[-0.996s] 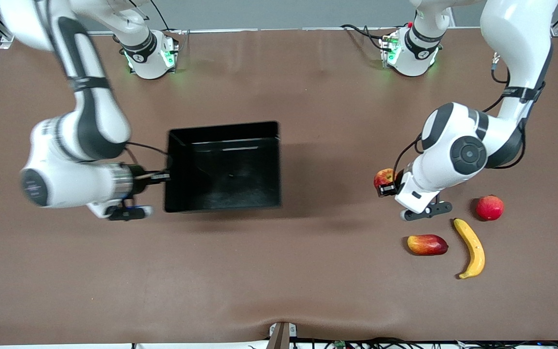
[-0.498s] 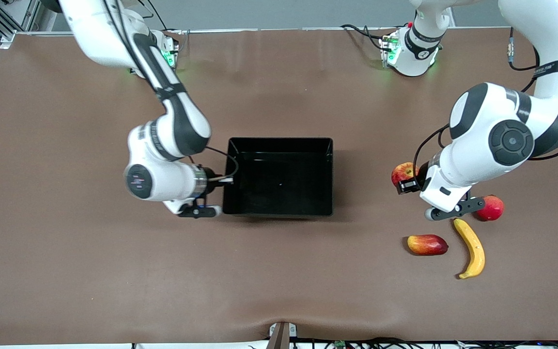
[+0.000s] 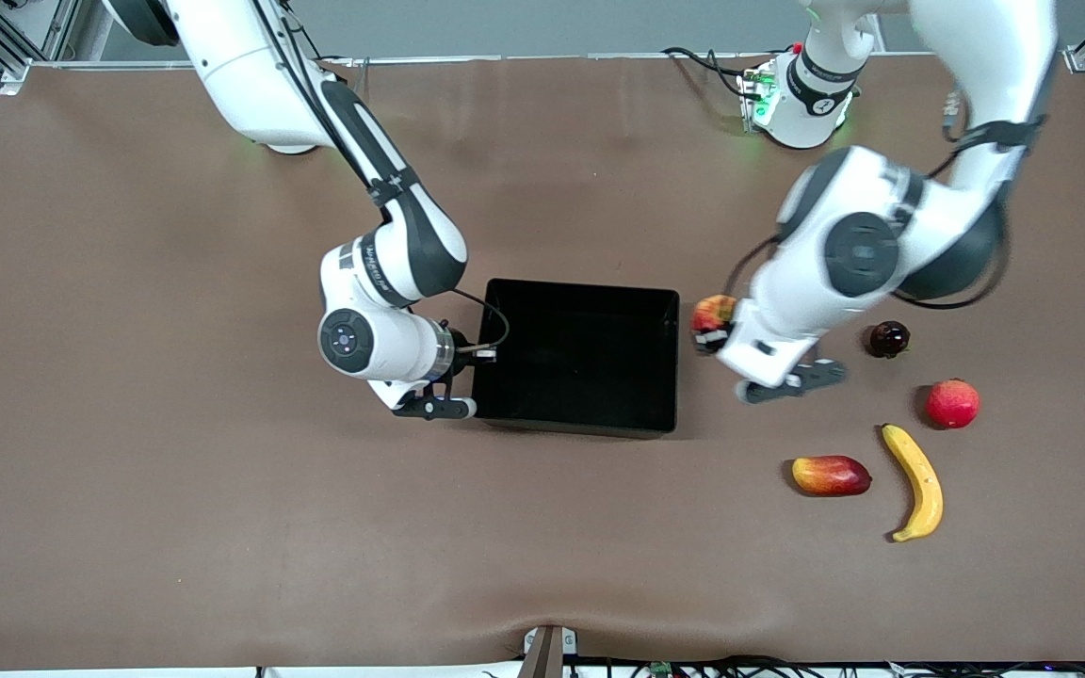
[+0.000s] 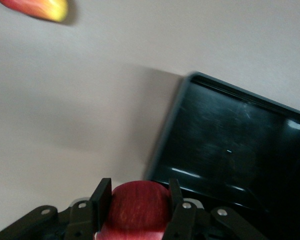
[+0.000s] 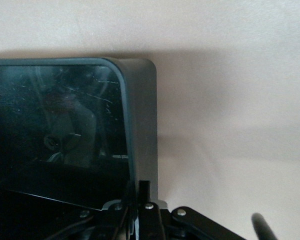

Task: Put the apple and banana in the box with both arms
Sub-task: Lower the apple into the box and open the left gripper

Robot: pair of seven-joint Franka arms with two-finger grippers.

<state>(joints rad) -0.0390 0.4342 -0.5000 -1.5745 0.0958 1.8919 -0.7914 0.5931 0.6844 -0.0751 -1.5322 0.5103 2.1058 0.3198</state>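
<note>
The apple (image 3: 716, 307), red with yellow patches, hangs in the air just beside the box's wall on the left arm's side, with my left gripper (image 3: 710, 331) shut on it. In the left wrist view the apple (image 4: 140, 209) sits between the two fingers of the left gripper (image 4: 140, 194). My right gripper (image 3: 484, 353) is shut on the wall of the black box (image 3: 580, 285) at the right arm's side. The right wrist view shows the right gripper (image 5: 140, 192) pinching that box wall (image 5: 142, 125). The box (image 4: 230, 145) holds nothing. The banana (image 3: 916, 480) lies on the table near the left arm's end.
A red-yellow mango-like fruit (image 3: 831, 475) lies beside the banana. A round red fruit (image 3: 952, 403) and a small dark fruit (image 3: 888, 338) lie farther from the front camera than the banana. The brown table (image 3: 222, 527) spreads around the box.
My right gripper has carried the box lower through the air toward the left arm's end. My left gripper, still holding the apple, has swung toward the box, uncovering the small dark fruit.
</note>
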